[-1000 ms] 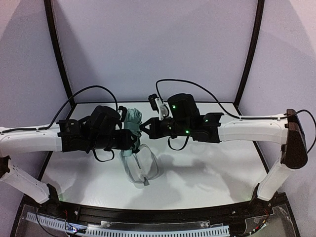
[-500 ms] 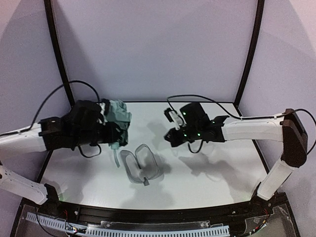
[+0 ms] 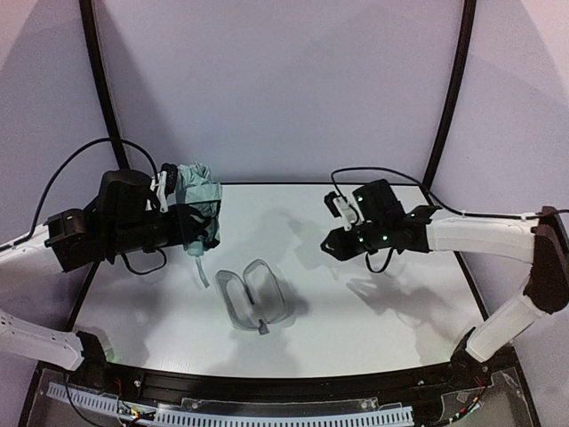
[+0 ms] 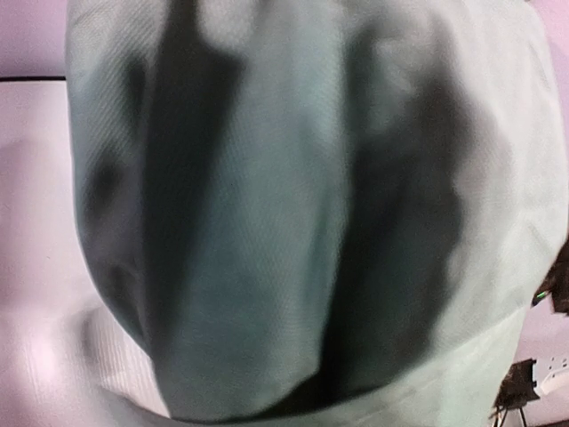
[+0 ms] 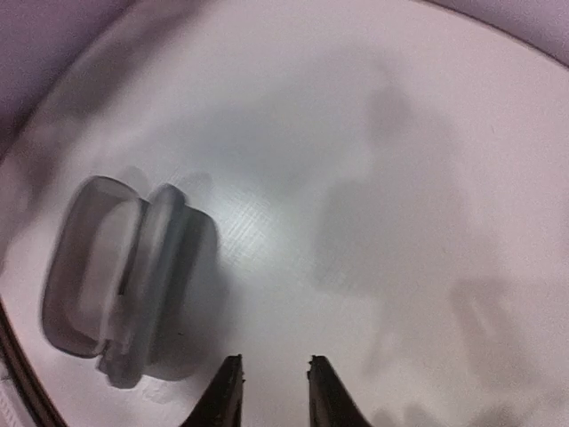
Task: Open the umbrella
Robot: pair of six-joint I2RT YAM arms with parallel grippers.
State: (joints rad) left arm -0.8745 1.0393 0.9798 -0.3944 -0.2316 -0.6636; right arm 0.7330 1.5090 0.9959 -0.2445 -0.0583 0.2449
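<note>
Carried leftward, umbrella [image 3: 197, 200] roughly upright, held by left pincer [image 3: 180, 226], right pincer [image 5: 271, 381] narrowly parted, empty

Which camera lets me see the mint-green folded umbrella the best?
The top external view: the mint-green folded fabric umbrella shows its bunched shape there, up in the air on the left side. The left wrist view is so close that only blurry green fabric fills it. The right wrist view shows none of it.

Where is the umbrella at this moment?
In the top view, the umbrella is on the left side, held up in the air by the left hand. It is behind and left of the open clear case.
</note>
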